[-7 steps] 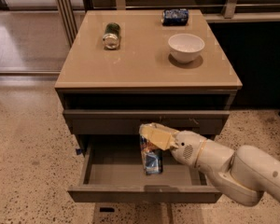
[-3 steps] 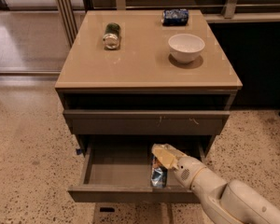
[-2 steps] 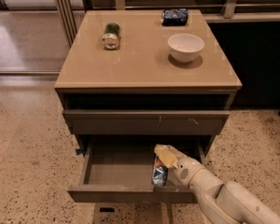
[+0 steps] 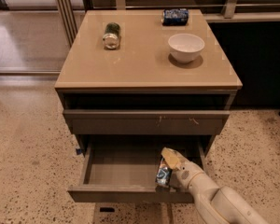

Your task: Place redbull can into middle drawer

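Note:
The middle drawer is pulled open, its flat grey floor showing. The redbull can, silver and blue, is inside the drawer at its front right, resting on or just above the floor against the front panel. My gripper reaches down into the drawer from the lower right. Its pale fingers are closed around the can's upper part. The arm hides the drawer's right front corner.
On the cabinet top lie a green can at the back left, a dark blue can at the back right and a white bowl. The drawer front above, with small scratches, is nearly closed. Speckled floor surrounds the cabinet.
My gripper has lowered the can from mid-drawer height and moved it toward the drawer's front right. Over the last second it has kept moving.

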Motion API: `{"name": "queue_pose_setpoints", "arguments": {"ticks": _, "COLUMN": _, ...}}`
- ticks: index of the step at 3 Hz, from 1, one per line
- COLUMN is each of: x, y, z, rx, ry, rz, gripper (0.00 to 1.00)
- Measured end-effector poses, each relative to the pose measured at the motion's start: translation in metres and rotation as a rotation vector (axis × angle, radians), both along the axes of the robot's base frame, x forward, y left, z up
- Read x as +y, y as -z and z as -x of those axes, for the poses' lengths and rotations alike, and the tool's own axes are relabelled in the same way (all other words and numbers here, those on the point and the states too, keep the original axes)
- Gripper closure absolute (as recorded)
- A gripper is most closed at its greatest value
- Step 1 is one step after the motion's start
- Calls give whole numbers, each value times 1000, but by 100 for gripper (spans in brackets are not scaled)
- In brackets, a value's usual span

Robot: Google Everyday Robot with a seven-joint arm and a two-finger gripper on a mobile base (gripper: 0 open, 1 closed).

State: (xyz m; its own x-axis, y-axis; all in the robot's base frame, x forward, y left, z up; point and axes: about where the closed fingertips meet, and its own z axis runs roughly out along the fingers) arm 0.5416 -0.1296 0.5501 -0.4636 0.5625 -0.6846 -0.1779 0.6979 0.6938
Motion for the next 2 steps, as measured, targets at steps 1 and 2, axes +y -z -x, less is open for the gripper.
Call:
{"name": "queue_pose_setpoints", "arguments": {"ticks": 1, "x": -13, "y": 27, "z": -10, "rx": 78, "ry": 69, "rz": 17, "gripper": 100}}
{"name": "queue_pose_setpoints", "arguments": {"ticks": 2, "x": -29, "y": 44, "z": -29, "rx": 174, "ry": 144, "rz": 58, "gripper": 100}}
